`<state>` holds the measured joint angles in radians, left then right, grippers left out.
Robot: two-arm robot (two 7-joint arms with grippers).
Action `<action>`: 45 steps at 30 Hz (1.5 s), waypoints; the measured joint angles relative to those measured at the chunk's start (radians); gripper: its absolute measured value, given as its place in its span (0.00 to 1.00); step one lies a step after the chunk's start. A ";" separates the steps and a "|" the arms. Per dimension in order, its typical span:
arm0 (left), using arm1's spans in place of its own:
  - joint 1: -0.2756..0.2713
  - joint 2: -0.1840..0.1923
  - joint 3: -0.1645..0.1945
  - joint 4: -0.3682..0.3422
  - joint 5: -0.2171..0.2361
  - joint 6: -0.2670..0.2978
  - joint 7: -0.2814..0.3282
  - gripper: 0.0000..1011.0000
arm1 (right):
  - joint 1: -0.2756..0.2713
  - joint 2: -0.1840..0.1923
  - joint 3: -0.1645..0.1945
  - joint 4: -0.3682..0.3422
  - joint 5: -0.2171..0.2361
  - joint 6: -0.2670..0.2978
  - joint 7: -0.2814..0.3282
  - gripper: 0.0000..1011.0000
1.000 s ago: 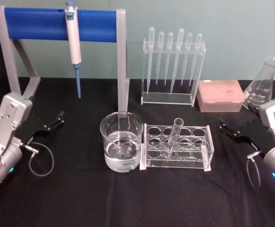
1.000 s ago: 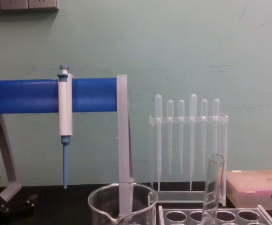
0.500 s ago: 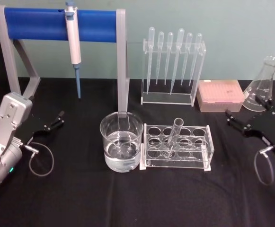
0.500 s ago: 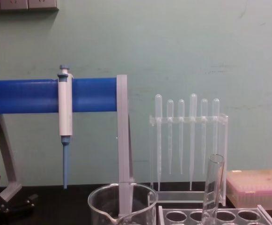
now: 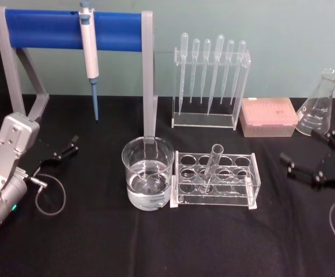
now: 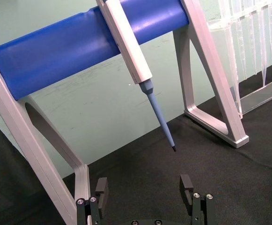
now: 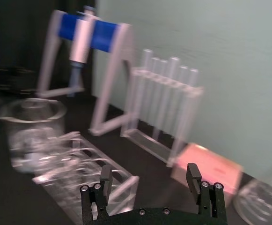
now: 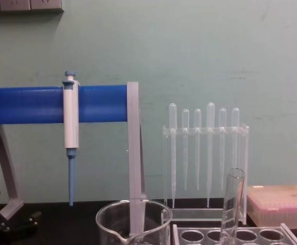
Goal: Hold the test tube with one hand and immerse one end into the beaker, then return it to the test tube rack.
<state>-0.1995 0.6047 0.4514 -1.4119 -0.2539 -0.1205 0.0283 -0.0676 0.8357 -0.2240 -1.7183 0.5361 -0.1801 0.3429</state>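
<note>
In the head view, the test tube (image 5: 211, 168) stands in the test tube rack (image 5: 253, 183), in one of its middle holes. It is tilted, with its open top leaning to the right. The rack sits on the black counter (image 5: 98, 242) just to the right of the beaker (image 5: 134, 173), which holds clear liquid. The left gripper (image 5: 68, 147) rests low over the counter at the left, well apart from the beaker, jaws open and empty. The right gripper (image 5: 298, 145) is at the right edge, near the conical flask (image 5: 320, 107) and apart from the rack, jaws spread wide and holding nothing. Behind stand a blue stand (image 5: 52, 29) carrying a pipettor (image 5: 89, 49), a clear holder of pipettes (image 5: 210, 81) and a pink tip box (image 5: 269, 116).

In the left wrist view, the jaws are parted over bare black counter, with the pipettor's blue tip hanging ahead of them.

In the right wrist view, the jaws are parted and empty. The rack and beaker lie blurred beyond them.

In the chest view, the tube's open top rises above the rack's upper plate. The beaker's rim, with its spout, is just to the left. Part of the left gripper shows dark at the lower left corner.
</note>
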 joint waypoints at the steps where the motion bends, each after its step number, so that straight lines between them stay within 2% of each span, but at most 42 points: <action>1: 0.000 0.000 0.000 0.000 0.000 0.000 0.000 0.99 | -0.010 0.009 0.005 -0.007 0.010 -0.007 0.019 0.99; 4: 0.000 0.000 0.000 0.000 0.000 0.000 0.000 0.99 | -0.044 0.034 0.017 -0.033 0.046 -0.022 0.095 0.99; 8: 0.000 0.000 0.000 0.000 0.000 0.000 0.000 0.99 | -0.053 0.039 0.015 -0.046 0.056 -0.020 0.134 0.99; 11: 0.000 0.000 0.000 0.000 0.000 0.000 0.000 0.99 | -0.051 0.037 0.002 -0.055 0.053 -0.006 0.165 0.99; 18: 0.000 0.000 0.000 0.000 0.000 0.000 0.000 0.99 | -0.032 0.017 -0.025 -0.066 0.022 0.025 0.194 0.99; 25: 0.000 0.000 0.000 0.000 0.000 0.000 0.000 0.99 | 0.018 -0.030 -0.066 -0.063 -0.011 0.087 0.207 0.99; 26: 0.000 0.000 0.000 0.000 0.000 0.000 0.000 0.99 | 0.038 -0.048 -0.082 -0.059 -0.021 0.105 0.214 0.99; 35: 0.000 0.000 0.000 0.000 0.000 0.000 0.000 0.99 | 0.112 -0.109 -0.133 -0.024 -0.063 0.155 0.236 0.99; 45: 0.000 0.000 0.000 0.000 0.000 0.000 0.000 0.99 | 0.169 -0.170 -0.159 0.024 -0.070 0.188 0.230 0.99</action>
<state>-0.1995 0.6047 0.4514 -1.4120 -0.2539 -0.1205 0.0283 0.1014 0.6655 -0.3828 -1.6940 0.4657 0.0075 0.5731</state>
